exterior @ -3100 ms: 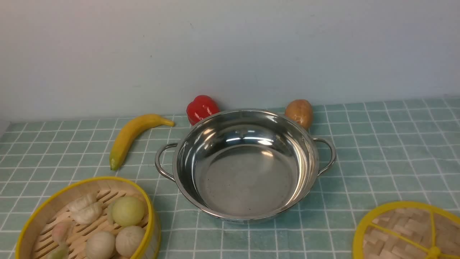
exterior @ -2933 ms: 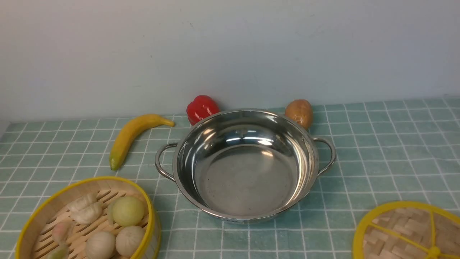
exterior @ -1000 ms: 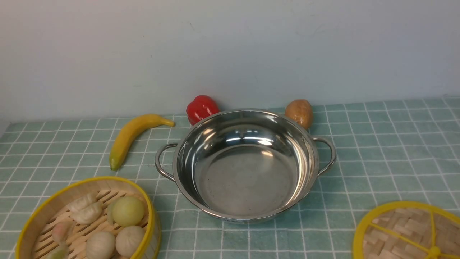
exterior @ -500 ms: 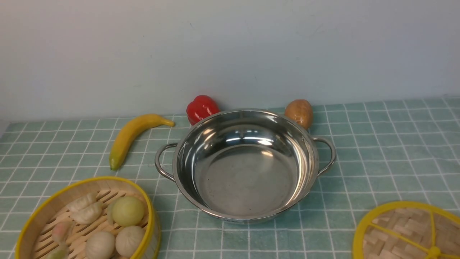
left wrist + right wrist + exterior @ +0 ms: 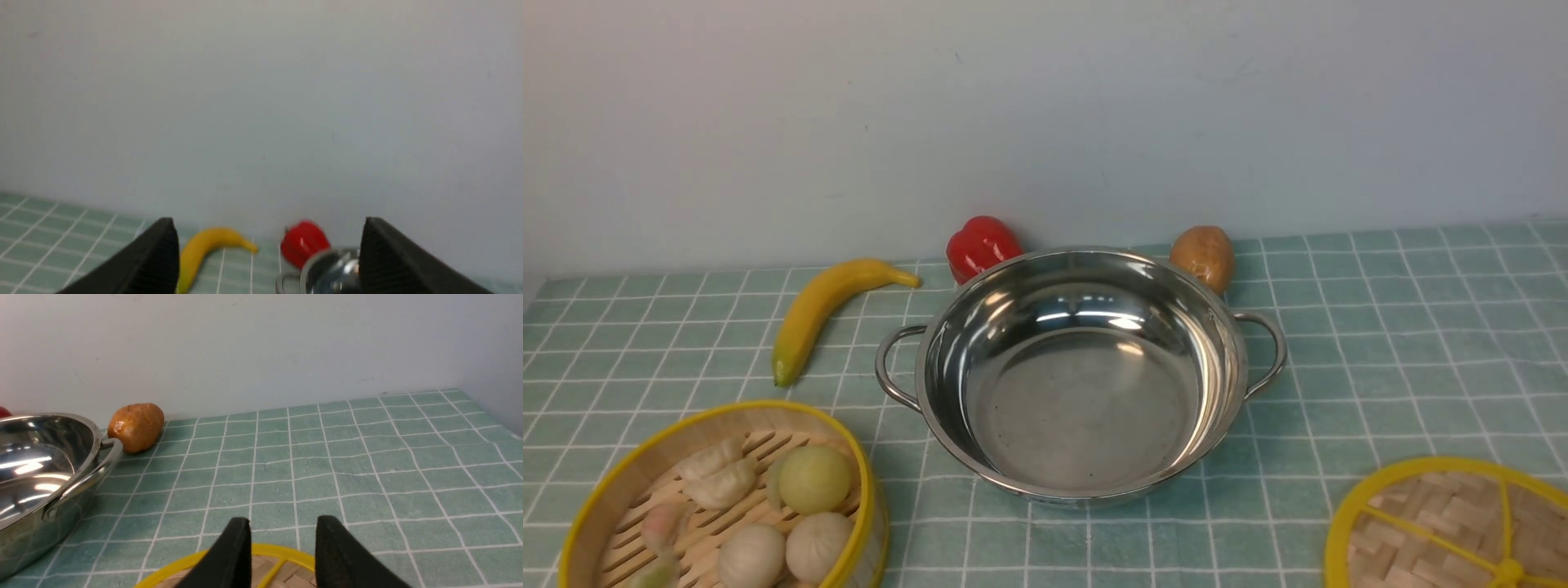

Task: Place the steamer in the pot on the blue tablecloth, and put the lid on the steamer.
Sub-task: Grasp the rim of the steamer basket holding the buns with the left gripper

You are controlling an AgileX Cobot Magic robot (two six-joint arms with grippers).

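The steamer (image 5: 864, 490), a yellow-rimmed bamboo basket with several buns and dumplings inside, sits at the front left on the blue tablecloth (image 5: 1380, 367). The empty steel pot (image 5: 1086, 408) stands in the middle. The woven lid (image 5: 1445, 523) lies flat at the front right. Neither gripper appears in the front view. In the left wrist view, my left gripper (image 5: 267, 220) is wide open and holds nothing, with the pot (image 5: 331, 271) beyond it. My right gripper (image 5: 282, 519) is open with nothing between its fingers, above the lid's yellow rim (image 5: 278, 551).
A banana (image 5: 821, 310) lies left of the pot. A red pepper (image 5: 982, 245) and a brown potato (image 5: 1203, 255) sit behind the pot against the pale wall. The potato (image 5: 137, 426) also shows near the pot's handle in the right wrist view.
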